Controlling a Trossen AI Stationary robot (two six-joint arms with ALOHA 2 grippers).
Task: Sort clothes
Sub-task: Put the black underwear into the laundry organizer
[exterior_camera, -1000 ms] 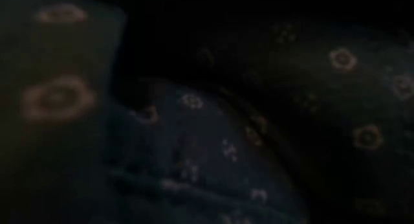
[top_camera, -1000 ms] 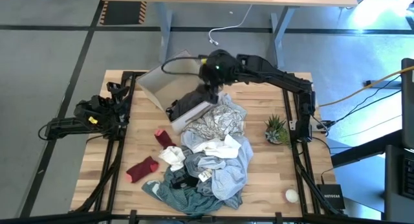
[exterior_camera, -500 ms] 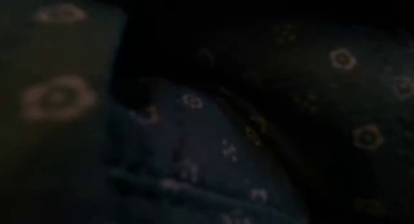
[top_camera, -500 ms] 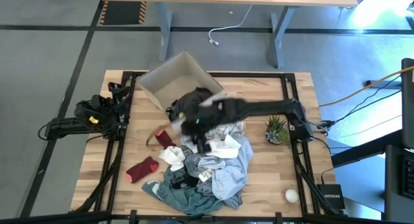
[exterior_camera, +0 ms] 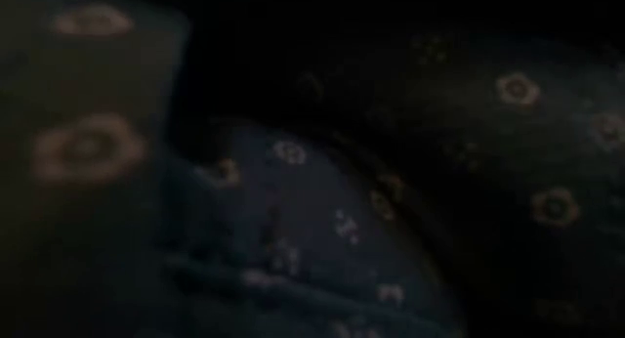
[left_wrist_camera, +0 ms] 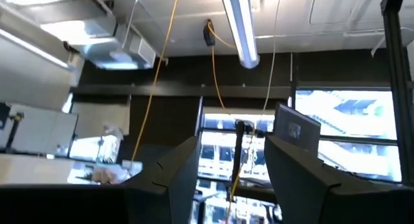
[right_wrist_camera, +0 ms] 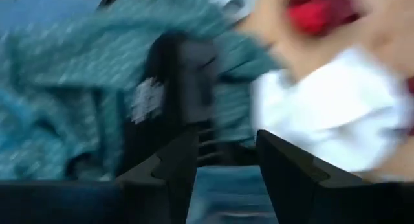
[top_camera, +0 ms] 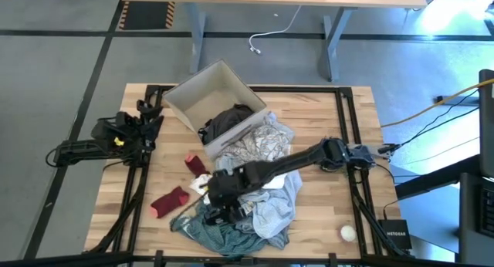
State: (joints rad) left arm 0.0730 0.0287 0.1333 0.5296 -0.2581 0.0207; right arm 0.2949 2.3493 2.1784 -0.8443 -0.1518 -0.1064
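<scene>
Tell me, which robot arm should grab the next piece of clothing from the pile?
Probably the right. The right gripper hangs open over the pile, by the teal-green garment. The left gripper sits at the table's left edge, pointing up at the ceiling.

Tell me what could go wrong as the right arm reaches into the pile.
The right gripper, fingers open, is over overlapping clothes: the teal-green garment, a white piece and a black item lie together, so it may pinch several at once. Pulling could also drag the light blue garment toward the table edge. The low view is blocked by fabric, so height there is unverifiable.
</scene>
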